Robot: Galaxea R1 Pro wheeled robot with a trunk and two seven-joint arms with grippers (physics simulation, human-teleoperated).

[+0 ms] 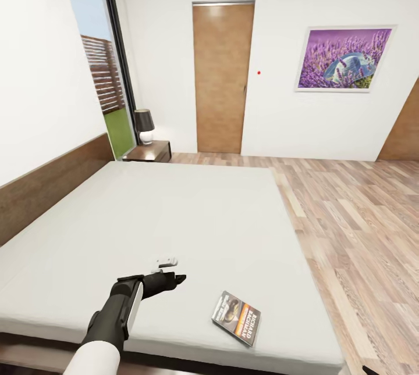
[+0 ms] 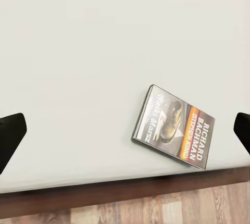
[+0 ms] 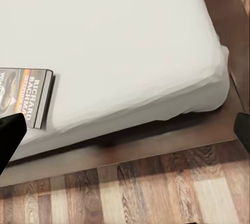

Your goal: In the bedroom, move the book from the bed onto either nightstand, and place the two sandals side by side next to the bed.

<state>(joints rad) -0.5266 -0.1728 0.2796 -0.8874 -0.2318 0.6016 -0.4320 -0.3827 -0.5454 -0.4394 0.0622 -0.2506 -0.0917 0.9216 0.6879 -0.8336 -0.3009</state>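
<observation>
Head view: the book [image 1: 235,317] is seen flat on the bed [image 1: 174,218], near its side edge. The left gripper [image 1: 169,278] is held spread wide above the mattress beside the book; the right gripper's [image 3: 125,130] fingers are likewise parted.

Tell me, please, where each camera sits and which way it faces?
Head view: high on the robot, facing down over the bed; left arm and left claw show.
Left wrist view: on the left arm, facing the book; dark fingertips frame it.
Right wrist view: on the right arm, facing the bed's corner.
All three share the book.
</observation>
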